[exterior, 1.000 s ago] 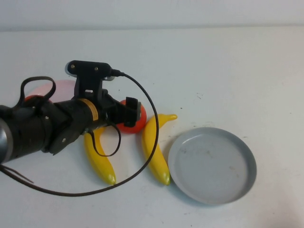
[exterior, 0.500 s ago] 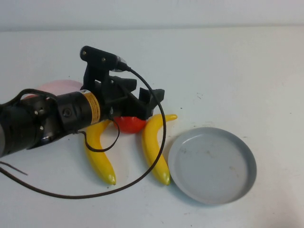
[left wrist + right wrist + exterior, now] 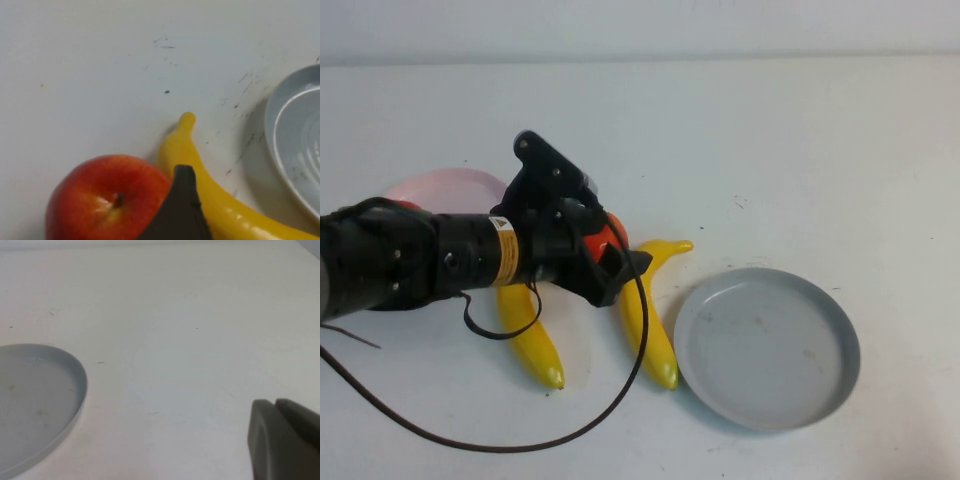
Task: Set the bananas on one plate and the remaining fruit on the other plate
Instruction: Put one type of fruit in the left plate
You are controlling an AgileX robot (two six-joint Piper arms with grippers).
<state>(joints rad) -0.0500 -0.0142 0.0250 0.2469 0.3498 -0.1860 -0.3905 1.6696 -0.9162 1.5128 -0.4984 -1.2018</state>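
Observation:
My left gripper (image 3: 620,273) is open and low over the table's middle, above the gap between a red apple (image 3: 611,232) and a yellow banana (image 3: 650,318). In the left wrist view one dark finger (image 3: 179,205) stands between the apple (image 3: 105,197) and that banana (image 3: 202,187); the other finger is out of view. A second banana (image 3: 532,340) lies partly under the arm. The pink plate (image 3: 455,186) is at the back left, with a red sliver (image 3: 406,205) at its edge. The grey plate (image 3: 767,345) is empty. My right gripper (image 3: 274,412) is shut and hovers over bare table.
The left arm and its looping black cable (image 3: 630,370) lie across the left half of the table. The grey plate's rim (image 3: 75,400) shows in the right wrist view. White tabletop (image 3: 800,150) stretches behind and to the right.
My left gripper swung right and turned, to above the gap between the apple and the right-hand banana. The fruit and plates have not moved.

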